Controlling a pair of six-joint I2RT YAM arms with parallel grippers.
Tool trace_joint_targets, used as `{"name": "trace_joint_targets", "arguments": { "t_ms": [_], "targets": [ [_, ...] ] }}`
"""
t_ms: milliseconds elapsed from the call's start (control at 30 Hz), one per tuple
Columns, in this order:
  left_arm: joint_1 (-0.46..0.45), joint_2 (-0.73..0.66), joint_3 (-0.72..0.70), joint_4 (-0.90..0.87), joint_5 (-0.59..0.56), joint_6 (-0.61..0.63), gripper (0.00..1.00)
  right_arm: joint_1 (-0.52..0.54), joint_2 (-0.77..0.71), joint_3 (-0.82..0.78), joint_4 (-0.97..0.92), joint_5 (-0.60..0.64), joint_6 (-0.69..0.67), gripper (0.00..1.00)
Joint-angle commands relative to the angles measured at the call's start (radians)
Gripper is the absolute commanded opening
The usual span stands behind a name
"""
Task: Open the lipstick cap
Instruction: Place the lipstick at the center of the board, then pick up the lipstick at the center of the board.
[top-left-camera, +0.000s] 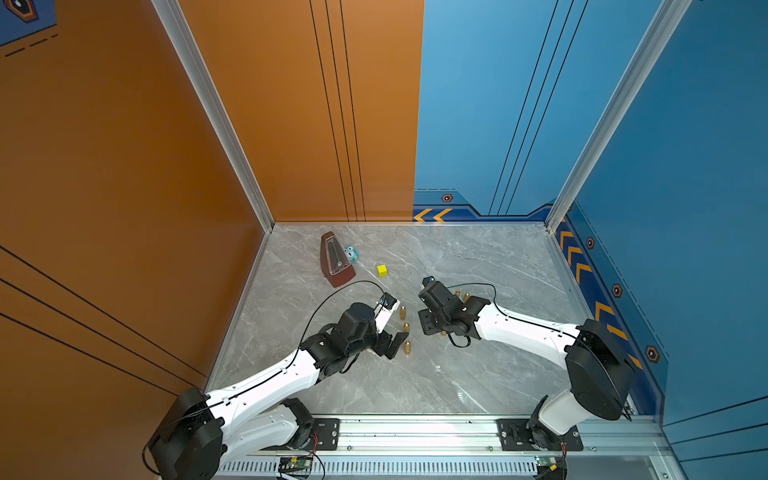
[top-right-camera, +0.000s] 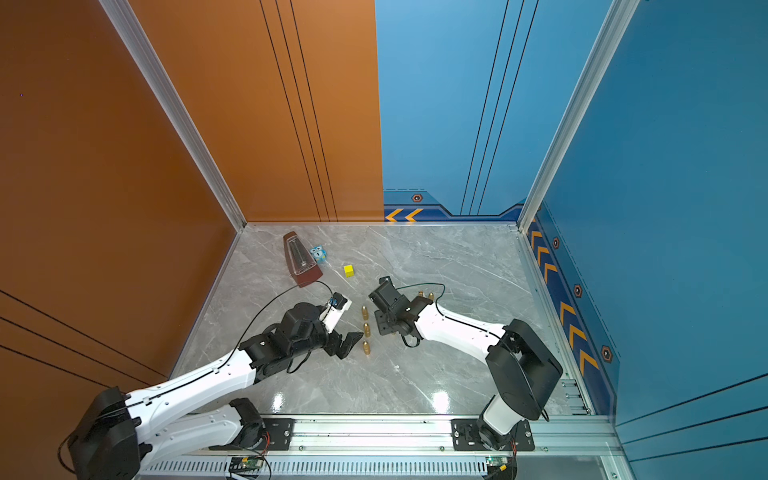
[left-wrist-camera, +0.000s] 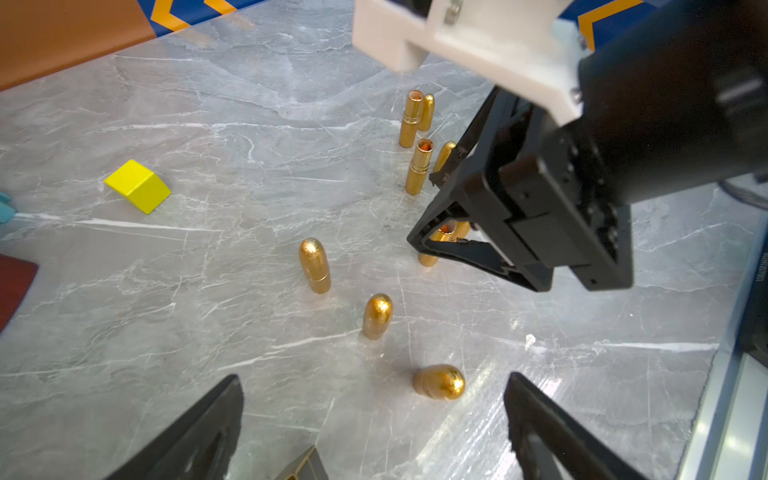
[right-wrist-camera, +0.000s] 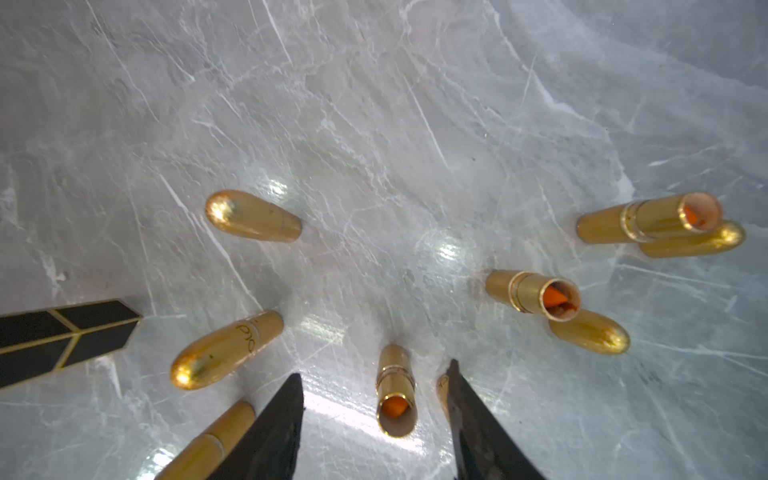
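Note:
Three capped gold lipsticks stand in a row between my arms. The nearest one stands just beyond my left gripper, which is wide open and holds nothing. My right gripper is open, its fingers either side of an uncapped lipstick that stands on the table with an orange tip, touched by neither finger. A gold cap peeks out behind one finger. Two more uncapped lipsticks stand beyond, each with its cap beside it.
A black piece with gold lines stands by the left gripper. A brown metronome, a small blue toy and a yellow cube sit at the back left. Walls close in the marble table.

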Motion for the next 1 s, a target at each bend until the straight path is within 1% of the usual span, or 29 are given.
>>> {"name": "trace_joint_targets", "arguments": {
  "t_ms": [0,300,567,667,967],
  "targets": [
    [0.032,-0.03,0.013,-0.059,-0.054,-0.019,0.99,-0.004,0.011,0.085,-0.111,-0.053,0.038,0.6],
    [0.111,-0.057,-0.004,-0.083,-0.048,-0.046,0.99,-0.003,0.188,0.314,-0.238,-0.106,0.077,0.64],
    [0.145,-0.046,-0.012,-0.083,-0.03,-0.059,0.99,0.0,0.353,0.472,-0.293,-0.113,0.098,0.65],
    [0.149,-0.045,-0.017,-0.084,-0.033,-0.063,0.99,-0.002,0.395,0.507,-0.299,-0.1,0.104,0.63],
    [0.159,-0.044,-0.035,-0.048,-0.039,-0.083,0.99,-0.003,0.512,0.593,-0.31,-0.095,0.098,0.47]
  ]
}}
